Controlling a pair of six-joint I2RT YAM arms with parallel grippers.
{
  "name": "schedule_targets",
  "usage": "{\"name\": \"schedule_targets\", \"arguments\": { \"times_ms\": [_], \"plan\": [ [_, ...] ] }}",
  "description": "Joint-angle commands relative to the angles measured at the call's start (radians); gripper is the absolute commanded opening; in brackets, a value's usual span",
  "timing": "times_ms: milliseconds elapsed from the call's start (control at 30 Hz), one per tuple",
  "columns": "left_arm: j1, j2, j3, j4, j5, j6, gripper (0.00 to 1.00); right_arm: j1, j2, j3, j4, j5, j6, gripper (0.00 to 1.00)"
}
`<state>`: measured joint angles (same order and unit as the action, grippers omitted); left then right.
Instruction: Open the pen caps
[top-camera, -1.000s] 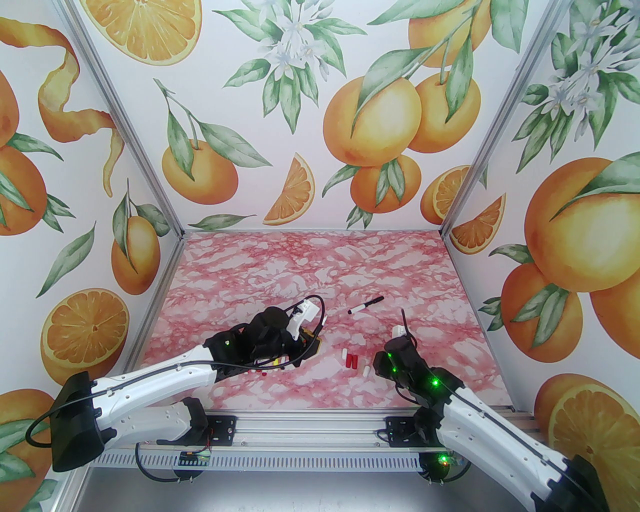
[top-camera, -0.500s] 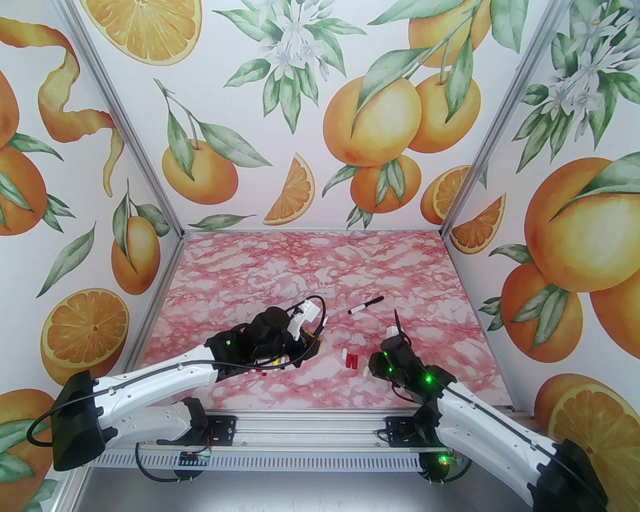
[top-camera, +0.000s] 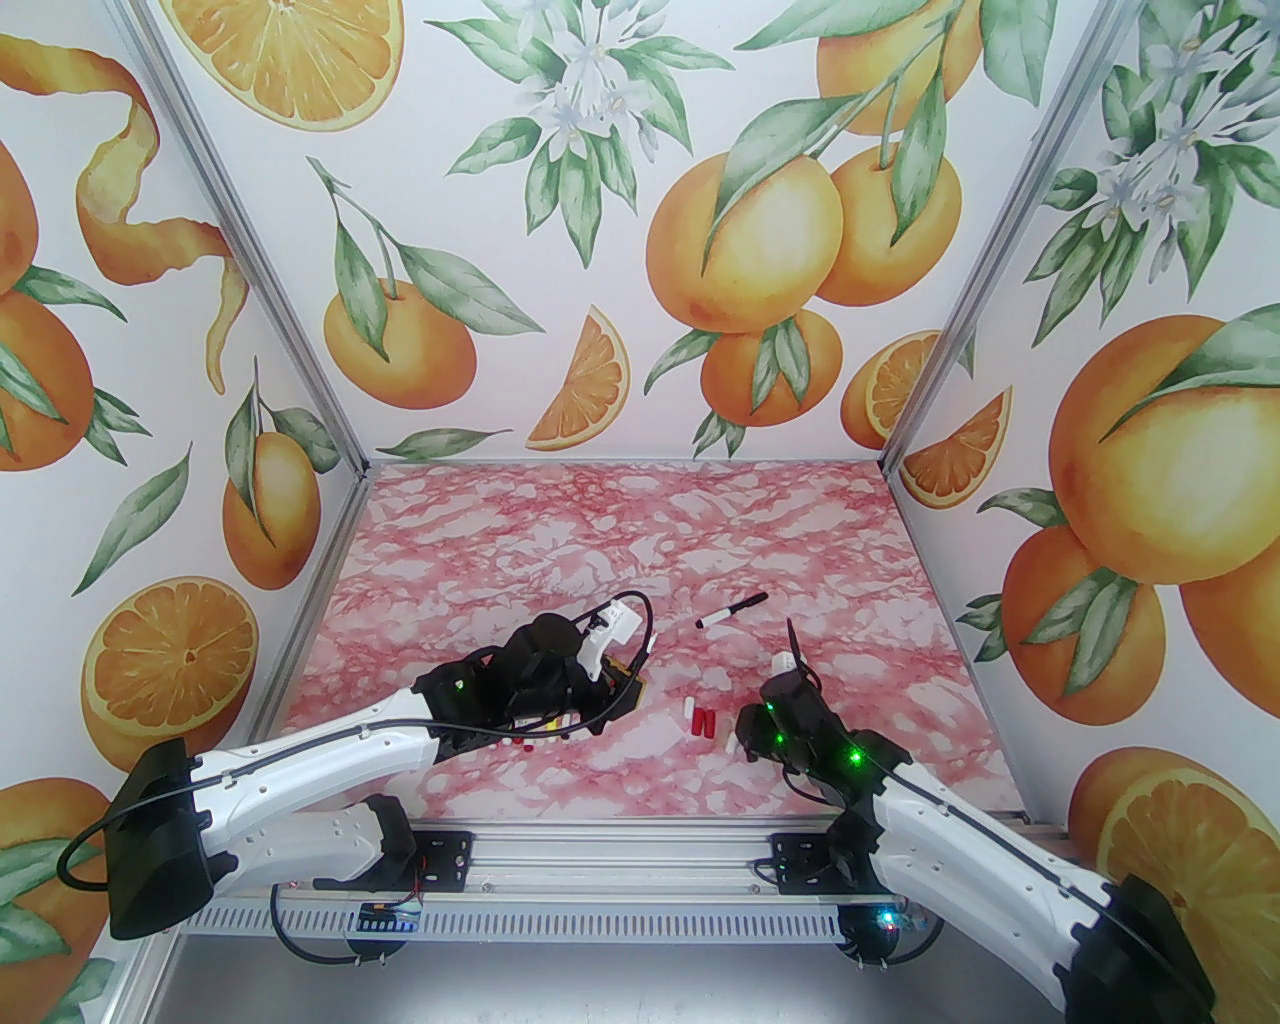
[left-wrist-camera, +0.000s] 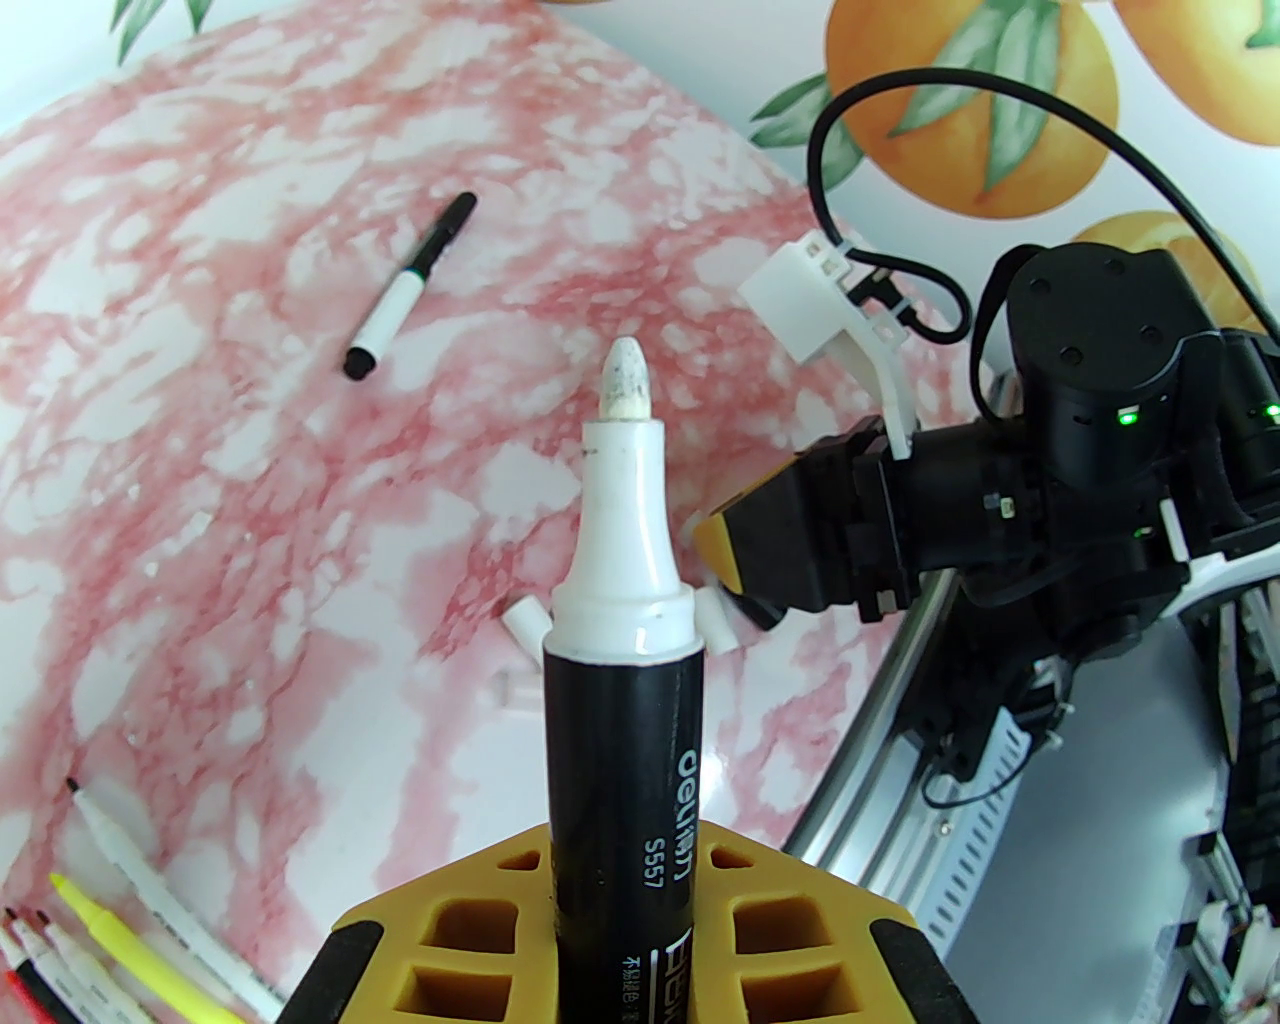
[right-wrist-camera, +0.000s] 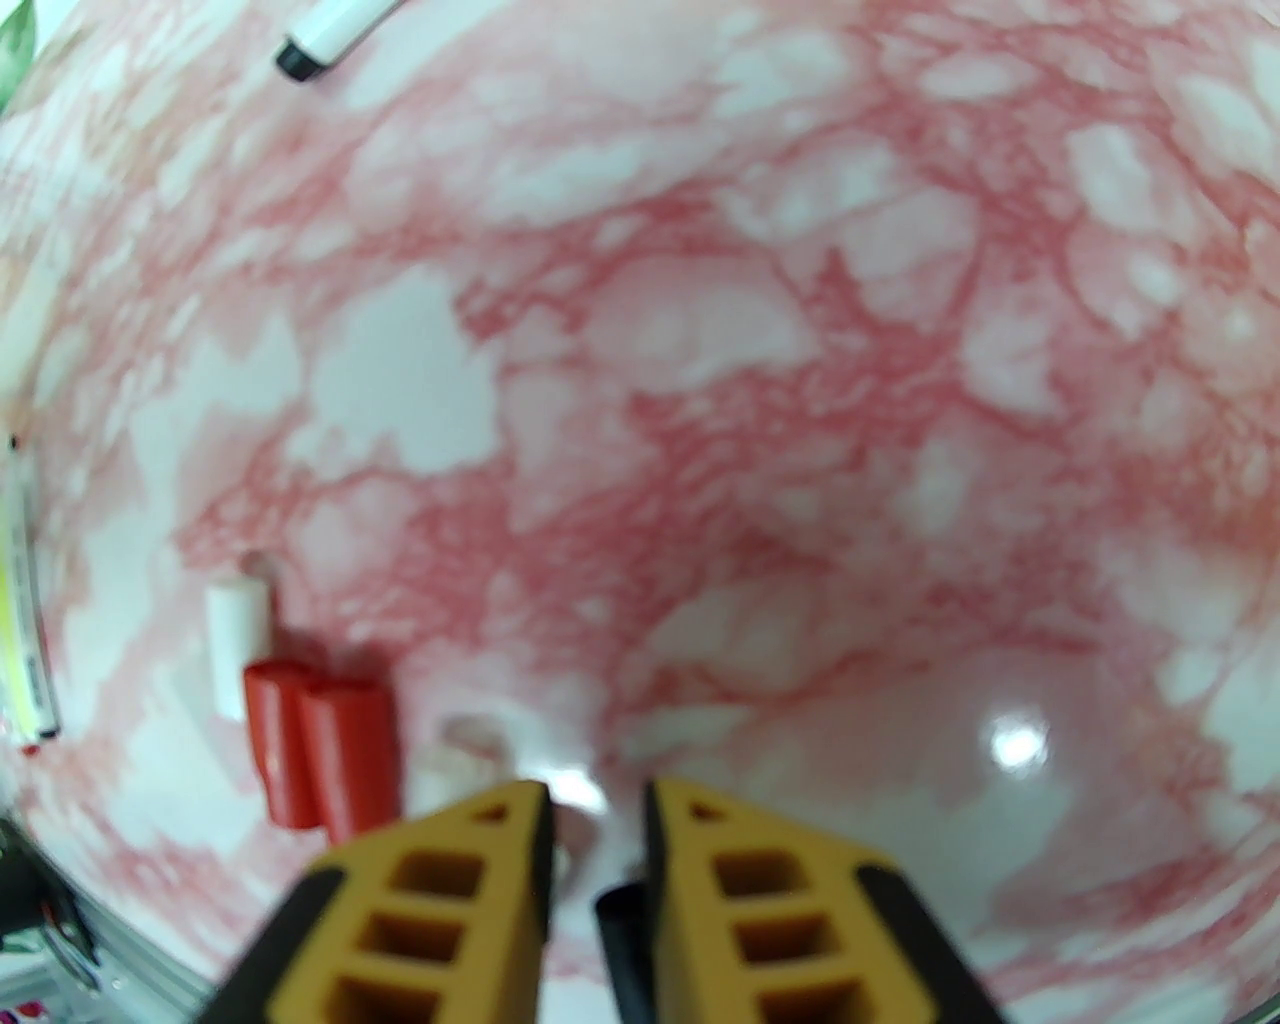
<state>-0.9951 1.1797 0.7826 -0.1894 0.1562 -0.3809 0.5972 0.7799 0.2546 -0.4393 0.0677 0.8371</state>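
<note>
On the barrel of the black marker (left-wrist-camera: 620, 760), white print reads "deli" and, below it, "S557". Lower down run a white bar and a row of characters too small to read. The left gripper (left-wrist-camera: 620, 875) is clamped around this barrel. The marker stands up out of it with its cap off, so the white collar and the grey-smudged felt tip (left-wrist-camera: 627, 385) are bare. Seen from above, the left gripper (top-camera: 625, 690) sits over the near middle of the pink marbled table (top-camera: 600, 520).

Farther back on the table lies a slim pen (left-wrist-camera: 410, 288) with a white barrel and black ends, well apart from everything else. At the lower left of the left wrist view a bunch of thin pens (left-wrist-camera: 120, 930) lies side by side with bare tips. One is neon yellow and the others are white, with print too small to read.

Loose caps lie on the table between the two arms. Two red caps (right-wrist-camera: 320, 750) touch each other side by side, and a white cap (right-wrist-camera: 237, 640) rests against them. A second white cap (right-wrist-camera: 465, 760), blurred, lies just ahead of the right gripper (right-wrist-camera: 595, 800). That gripper is low over the table with its fingers nearly together, leaving a narrow slit. Something dark sits low in the slit, and I cannot tell whether the gripper holds anything. In the left wrist view its yellow tip (left-wrist-camera: 725, 545) hangs just above the second white cap (left-wrist-camera: 718, 622).
</note>
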Motion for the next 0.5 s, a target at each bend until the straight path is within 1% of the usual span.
{"name": "schedule_targets", "arguments": {
  "times_ms": [0, 200, 367, 467],
  "plan": [
    [0.004, 0.005, -0.020, 0.031, 0.006, -0.009, 0.02, 0.007, 0.000, 0.005, 0.006, -0.010, -0.001, 0.24],
    [0.005, 0.012, -0.025, 0.021, -0.012, -0.023, 0.02, 0.009, -0.010, 0.057, -0.133, -0.006, 0.013, 0.24],
    [0.005, 0.035, -0.023, -0.005, -0.075, -0.055, 0.02, 0.010, -0.036, 0.066, -0.171, -0.038, 0.025, 0.25],
    [0.006, 0.048, -0.027, 0.000, -0.082, -0.069, 0.02, 0.010, -0.024, 0.065, -0.173, -0.062, 0.025, 0.26]
  ]
}}
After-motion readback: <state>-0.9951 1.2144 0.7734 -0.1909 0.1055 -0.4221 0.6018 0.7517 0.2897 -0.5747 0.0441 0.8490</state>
